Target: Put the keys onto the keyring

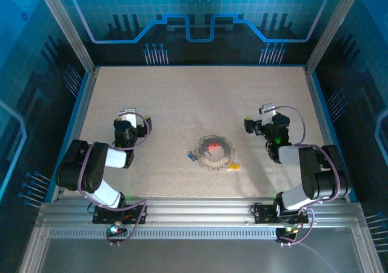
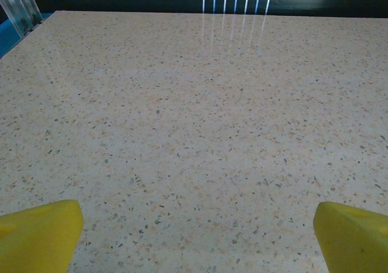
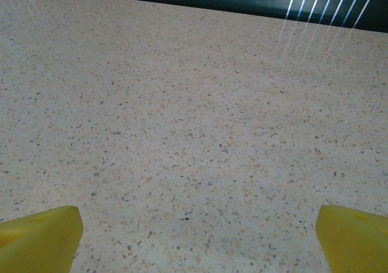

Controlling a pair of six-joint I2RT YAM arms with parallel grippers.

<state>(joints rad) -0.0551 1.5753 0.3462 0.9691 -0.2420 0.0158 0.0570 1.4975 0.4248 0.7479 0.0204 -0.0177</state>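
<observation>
Keys (image 1: 212, 145), three; keyring (image 1: 213, 167), one

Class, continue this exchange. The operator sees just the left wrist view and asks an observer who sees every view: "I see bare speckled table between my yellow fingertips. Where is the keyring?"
Observer: The keyring lies to the right of the left claw, roughly midway to the right claw and a little nearer the bases.
Operator: Is any key near it?
Observer: The red key lies inside the loop.
Operator: And the other two?
Observer: Both lie outside it: the blue key just left of the loop, the yellow key at its near right edge.
</observation>
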